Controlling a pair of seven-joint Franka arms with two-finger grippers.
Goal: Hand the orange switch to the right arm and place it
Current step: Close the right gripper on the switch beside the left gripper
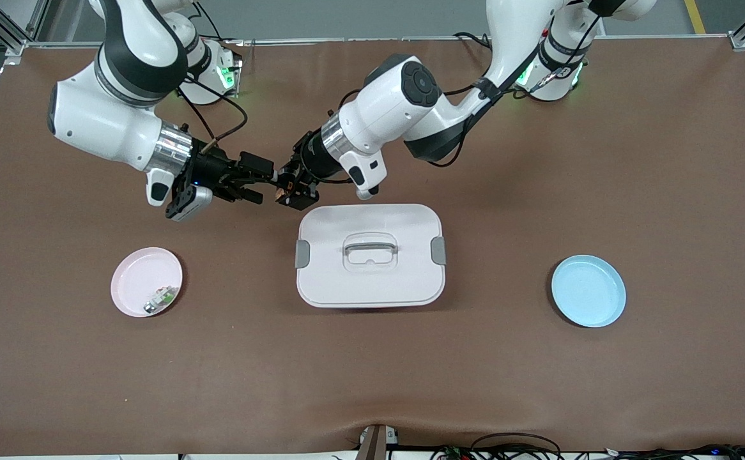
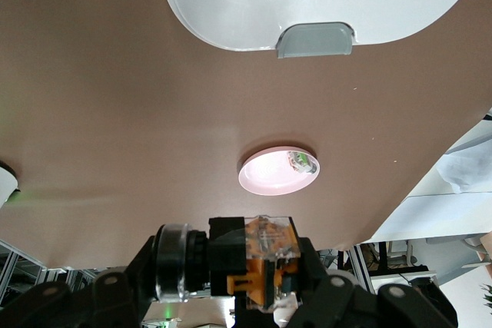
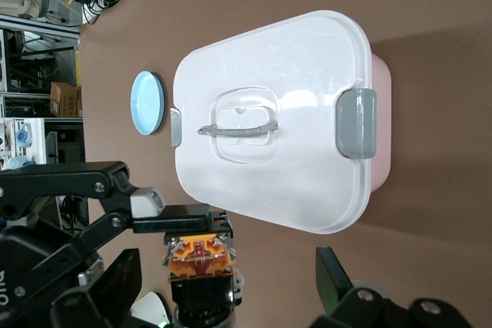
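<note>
The orange switch (image 1: pixel 280 192) hangs above the brown table, with my left gripper (image 1: pixel 288 190) shut on it. In the left wrist view the switch (image 2: pixel 265 255) shows a black body, an orange block and a clear ring between the black fingers (image 2: pixel 319 278). My right gripper (image 1: pixel 261 184) faces it at the same height, open, its fingertips just short of the switch. In the right wrist view the switch (image 3: pixel 200 255) stands in the gap of the open right gripper (image 3: pixel 224 263), touching neither finger (image 3: pixel 332 278).
A white lidded box (image 1: pixel 411 281) with grey latches sits just nearer the front camera than both grippers. A pink plate (image 1: pixel 131 281) holding a small green-white-silver part (image 1: pixel 160 298) lies toward the right arm's end. A blue plate (image 1: pixel 588 291) lies toward the left arm's end.
</note>
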